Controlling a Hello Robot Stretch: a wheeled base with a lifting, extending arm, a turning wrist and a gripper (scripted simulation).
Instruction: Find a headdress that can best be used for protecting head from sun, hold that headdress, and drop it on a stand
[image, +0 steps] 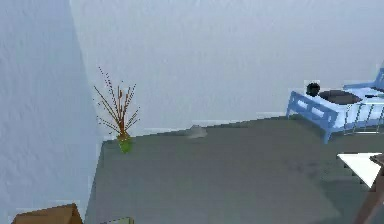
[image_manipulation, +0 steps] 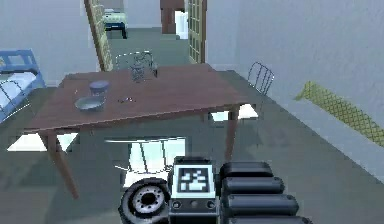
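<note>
Bot: Closest is my gripper (image_manipulation: 148, 202), dark body at the arm side view's bottom edge, white marker square (image_manipulation: 192, 180) just right of it, black ribbed arm blocks (image_manipulation: 255, 195) right of that
QA: Fingers? Holding anything?
Bot: Far end not made out, so cannot tell how the fingers stand, cannot tell if I hold anything
QA: Rest of that view, left to right
Bot: At the left edge a blue bed (image_manipulation: 14, 75). Across the middle a brown table (image_manipulation: 190, 90); on it a grey-blue bowl (image_manipulation: 90, 102), a cup (image_manipulation: 98, 88) just behind it, a clear glassy thing (image_manipulation: 140, 65) near the far edge. Behind the table a doorway (image_manipulation: 140, 25). By the table's right end a wire chair (image_manipulation: 260, 77). Low at right a yellowish patterned strip (image_manipulation: 340, 110)
QA: And the headdress?
Bot: Cannot tell where. Forward view, left to right: brown box corner (image: 45, 214) bottom left, red-twig plant (image: 120, 112) in a green pot by the wall, small flat grey blob (image: 195, 130) on the floor against the far wall, too small to name. Then the blue bed (image: 335, 112) at right with a dark pillow (image: 338, 97), black round thing (image: 313, 89) at its left end, white flat thing (image: 365, 165) at the right edge
</note>
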